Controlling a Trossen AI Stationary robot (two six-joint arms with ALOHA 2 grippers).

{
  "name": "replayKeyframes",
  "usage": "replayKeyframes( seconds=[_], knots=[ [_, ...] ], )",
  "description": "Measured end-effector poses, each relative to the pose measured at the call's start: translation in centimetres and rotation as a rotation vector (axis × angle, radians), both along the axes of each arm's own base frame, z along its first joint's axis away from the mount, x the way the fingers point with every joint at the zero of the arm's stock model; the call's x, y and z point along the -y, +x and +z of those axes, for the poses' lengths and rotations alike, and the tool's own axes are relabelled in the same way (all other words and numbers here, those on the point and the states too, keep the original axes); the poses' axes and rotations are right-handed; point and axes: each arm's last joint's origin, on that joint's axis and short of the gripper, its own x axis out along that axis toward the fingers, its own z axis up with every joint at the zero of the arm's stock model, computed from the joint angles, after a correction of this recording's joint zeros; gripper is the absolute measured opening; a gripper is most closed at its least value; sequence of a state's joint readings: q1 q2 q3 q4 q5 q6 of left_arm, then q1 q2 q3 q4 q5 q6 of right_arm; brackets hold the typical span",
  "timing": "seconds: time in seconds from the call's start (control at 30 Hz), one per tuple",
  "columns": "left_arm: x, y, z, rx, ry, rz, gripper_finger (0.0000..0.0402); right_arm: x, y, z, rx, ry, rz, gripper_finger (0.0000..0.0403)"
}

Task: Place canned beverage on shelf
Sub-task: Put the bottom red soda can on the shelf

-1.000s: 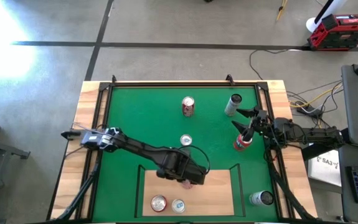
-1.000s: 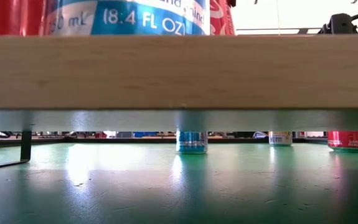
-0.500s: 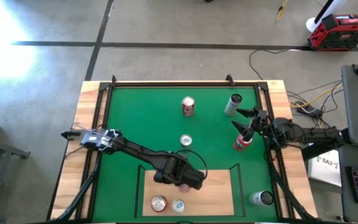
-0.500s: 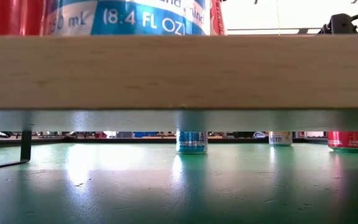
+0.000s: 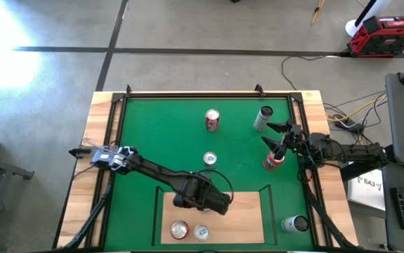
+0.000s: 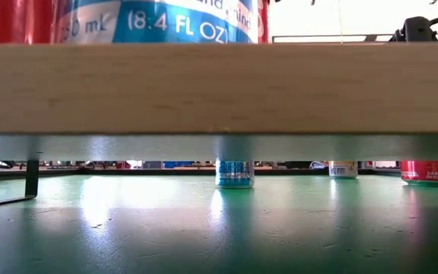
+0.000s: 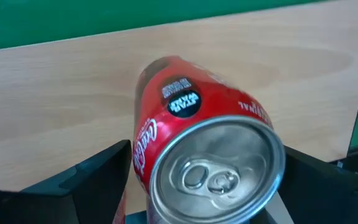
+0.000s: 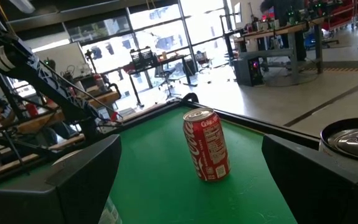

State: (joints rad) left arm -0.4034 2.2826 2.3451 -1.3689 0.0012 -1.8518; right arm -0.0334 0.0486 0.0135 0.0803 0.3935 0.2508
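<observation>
The shelf (image 5: 247, 219) is a pale wood board with a thin black rail, at the near middle of the green mat. A red can (image 5: 179, 229) and a blue-and-silver can (image 5: 201, 232) stand on its near left part. My left gripper (image 5: 211, 204) is over the shelf's far part, shut on a red cola can (image 7: 191, 118). My right gripper (image 5: 273, 135) is open and empty at the mat's right side, just beyond another red can (image 5: 273, 161). My left gripper pinches the red cola can's side wall just below the top rim (image 7: 142, 146) between its two fingers (image 7: 98, 177), one on each side. The fingers slant down from the far left. The can's top faces the wrist camera. Whether its bottom touches the board does not show.
On the mat stand a red can (image 5: 212, 119) at the far middle, a silver-topped can (image 5: 209, 159) at the centre, a grey can (image 5: 263, 118) at the far right and one more can (image 5: 295, 224) right of the shelf. Black rails edge the mat.
My left gripper has carried the red cola can a little toward the table's near edge and slightly left, farther over the shelf. It stays shut on the can.
</observation>
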Motion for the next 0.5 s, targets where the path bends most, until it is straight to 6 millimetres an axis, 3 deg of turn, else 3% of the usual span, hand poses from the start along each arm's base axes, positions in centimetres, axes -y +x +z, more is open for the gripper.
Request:
replayKeyframes(
  seconds=[0.5],
  knots=[
    [0.02, 0.16, 0.23, -0.047, -0.155, 0.382, 0.0350, 0.00, 0.00, -0.01, 0.000, 0.000, 0.000, 0.0381]
  ],
)
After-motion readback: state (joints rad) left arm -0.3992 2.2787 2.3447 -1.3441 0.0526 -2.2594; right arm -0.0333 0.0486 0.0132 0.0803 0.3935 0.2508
